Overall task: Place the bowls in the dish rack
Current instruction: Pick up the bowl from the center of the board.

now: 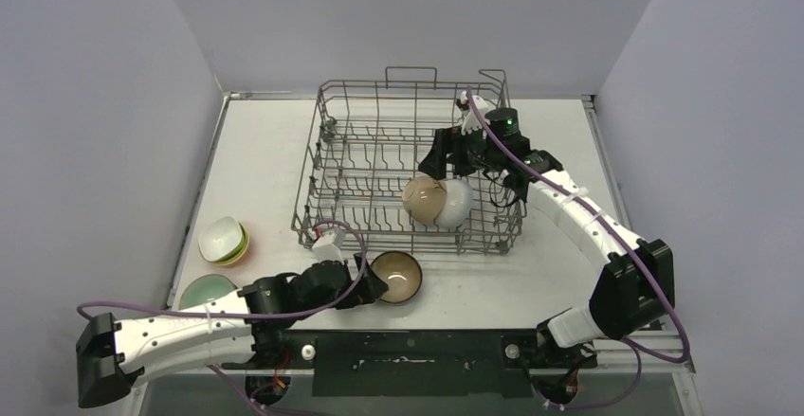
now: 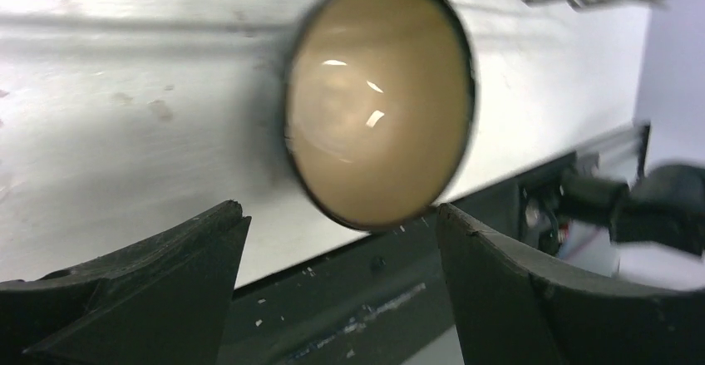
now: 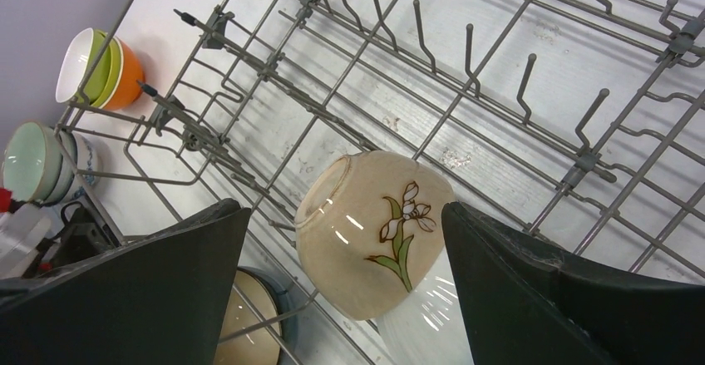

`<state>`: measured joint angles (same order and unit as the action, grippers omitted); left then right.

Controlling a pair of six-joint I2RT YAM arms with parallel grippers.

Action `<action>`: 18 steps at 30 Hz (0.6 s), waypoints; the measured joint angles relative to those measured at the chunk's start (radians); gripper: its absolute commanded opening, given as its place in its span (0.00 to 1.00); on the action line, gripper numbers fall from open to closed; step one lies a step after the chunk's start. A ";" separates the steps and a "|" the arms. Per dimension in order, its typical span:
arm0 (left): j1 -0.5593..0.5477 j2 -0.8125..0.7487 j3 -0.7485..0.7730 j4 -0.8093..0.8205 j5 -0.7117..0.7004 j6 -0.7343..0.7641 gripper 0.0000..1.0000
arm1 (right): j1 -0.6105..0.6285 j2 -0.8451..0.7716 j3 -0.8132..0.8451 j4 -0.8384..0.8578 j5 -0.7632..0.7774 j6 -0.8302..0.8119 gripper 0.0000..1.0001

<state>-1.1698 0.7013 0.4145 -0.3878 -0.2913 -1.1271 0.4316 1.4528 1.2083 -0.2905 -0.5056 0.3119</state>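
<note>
We find two glazed bowls loaded: a flower-painted beige bowl (image 1: 423,200) and a white bowl (image 1: 455,203), tipped among the wire tines at the dish rack's (image 1: 370,160) front right. Not yet loaded: a dark-rimmed tan bowl (image 1: 396,277) just before the dish rack, and a nested stack (image 1: 225,241) and a pale green bowl (image 1: 207,291) to its left. The left gripper (image 2: 339,215) and right gripper (image 3: 342,207) both gape, empty.

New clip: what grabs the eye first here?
The wire dish rack mid-table, with a flowered beige bowl and a white bowl tipped on their sides at its near right, under the open right gripper. In front of it, the open left gripper faces a tan dark-rimmed bowl.
</note>
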 measured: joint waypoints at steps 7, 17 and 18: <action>0.000 0.146 -0.050 0.059 -0.133 -0.228 0.76 | 0.000 -0.007 -0.005 0.000 0.000 0.000 0.90; -0.003 0.260 -0.085 0.249 -0.158 -0.279 0.33 | 0.000 -0.008 -0.010 0.000 0.000 0.005 0.90; -0.003 0.260 -0.085 0.255 -0.158 -0.269 0.27 | 0.000 -0.008 -0.011 0.000 0.000 0.007 0.90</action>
<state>-1.1725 0.9611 0.3294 -0.1326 -0.4488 -1.3964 0.4313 1.4448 1.1976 -0.2909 -0.5060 0.3191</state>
